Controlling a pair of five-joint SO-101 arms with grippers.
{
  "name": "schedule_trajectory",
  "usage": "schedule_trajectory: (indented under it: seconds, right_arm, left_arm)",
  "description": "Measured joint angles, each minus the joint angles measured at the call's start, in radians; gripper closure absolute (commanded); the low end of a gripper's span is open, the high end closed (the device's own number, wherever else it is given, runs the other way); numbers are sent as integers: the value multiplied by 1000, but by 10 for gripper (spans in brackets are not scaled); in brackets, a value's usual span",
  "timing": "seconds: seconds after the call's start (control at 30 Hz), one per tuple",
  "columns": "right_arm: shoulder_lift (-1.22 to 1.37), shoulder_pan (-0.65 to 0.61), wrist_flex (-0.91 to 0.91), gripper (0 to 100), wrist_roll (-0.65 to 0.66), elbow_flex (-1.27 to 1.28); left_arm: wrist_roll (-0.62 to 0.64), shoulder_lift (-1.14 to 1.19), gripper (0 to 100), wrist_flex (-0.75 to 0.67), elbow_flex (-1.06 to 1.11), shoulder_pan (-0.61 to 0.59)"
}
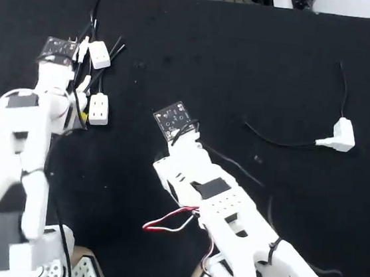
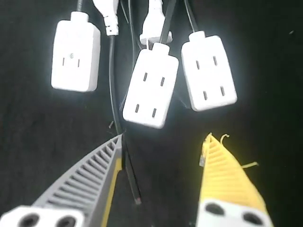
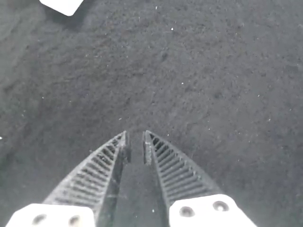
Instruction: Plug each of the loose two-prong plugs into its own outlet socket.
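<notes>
high view: a black table [image 1: 248, 52] w/ two white arms. the left arm's wrist covers part of a cluster of white outlet blocks at the table's far-left corner. two blocks peek out beside it, a far block [image 1: 99, 54] and a near block [image 1: 99, 108], w/ black cords tangled between them. a white outlet block with a plug [image 1: 340, 136] seated in it lies well apart on the right side of the table. one thin cord [image 1: 278, 144] curls toward the middle. left wrist view: three blocks side by side, a single-socket block [image 2: 75, 56], a middle double block [image 2: 151, 85] and an outer double block [image 2: 208, 71], all slots bare. two white plugs, one [image 2: 106, 16] and another [image 2: 152, 21], are cut off at the frame edge; can't tell if they're seated in anything. left gripper [image 2: 163, 139]: jaws spread wide, grey finger [image 2: 94, 175] and yellow finger [image 2: 222, 175], holding nothing, w/ the middle double block just beyond the gap. a black cord [image 2: 124, 163] runs right beside the grey tip. right wrist view: right gripper [image 3: 136, 142], jaws almost pressed together w/ a thin slit and nothing in it, over bare table. a white corner [image 3: 61, 5] is cut off at the edge; can't tell what it is.
</notes>
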Motion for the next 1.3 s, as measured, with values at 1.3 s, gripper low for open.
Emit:
schedule_trajectory:
  seconds: [1.3]
  right_arm:
    - [0,0,0,946,2,0]
  left_arm:
    - [-140,193,970,316,-338,0]
